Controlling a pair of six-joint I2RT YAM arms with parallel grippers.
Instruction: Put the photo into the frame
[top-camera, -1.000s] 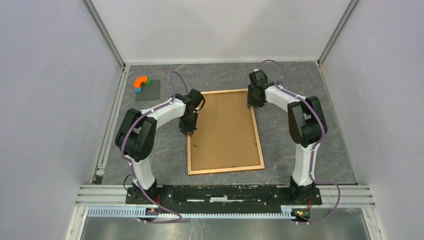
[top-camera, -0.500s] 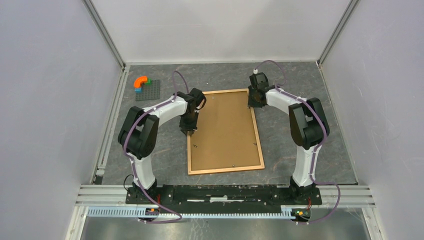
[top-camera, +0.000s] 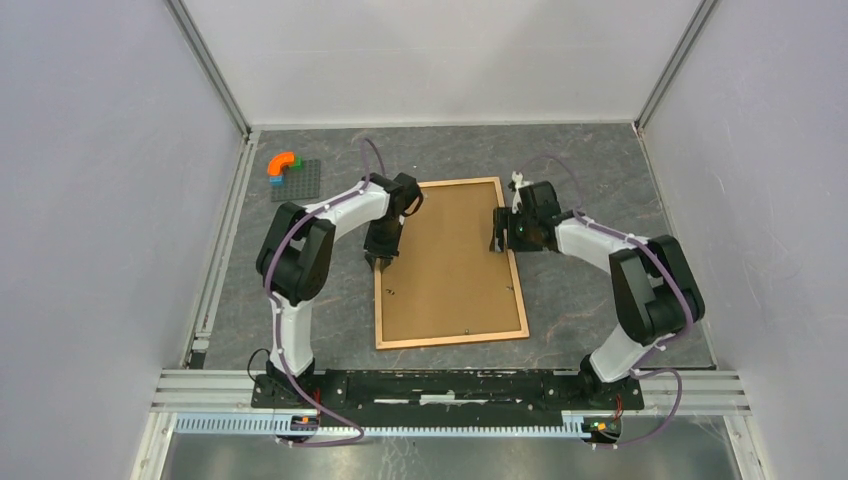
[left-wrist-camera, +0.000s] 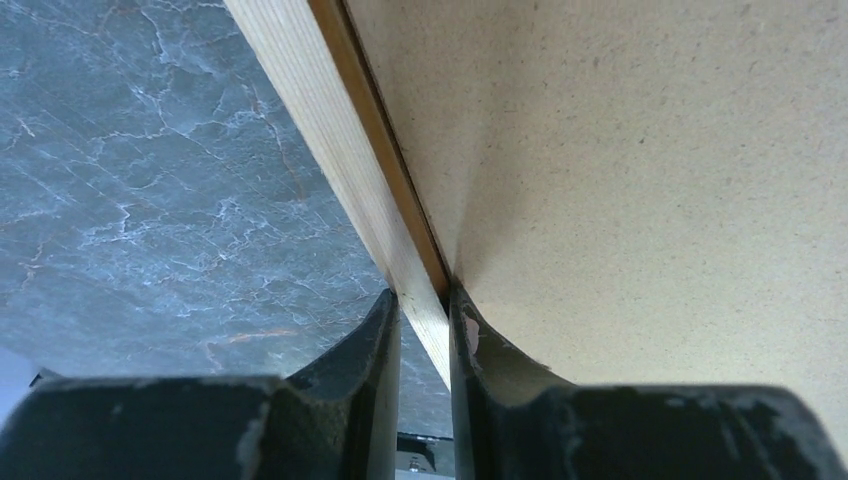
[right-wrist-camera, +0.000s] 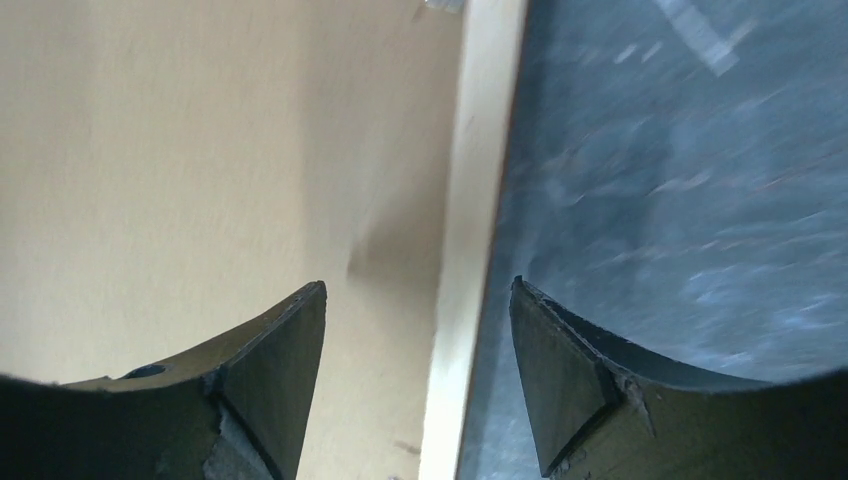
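Left hand (left-wrist-camera: 425, 310) pinches a rail of the frame (top-camera: 450, 340); right hand (right-wrist-camera: 418, 283) gapes wide astride the opposite rail; backing board (top-camera: 450, 260) sits in, photo unseen, perhaps underneath.

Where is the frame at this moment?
In the top view the frame lies flat at centre: the left gripper pinches its left rail, and the right gripper hangs open over its right rail.
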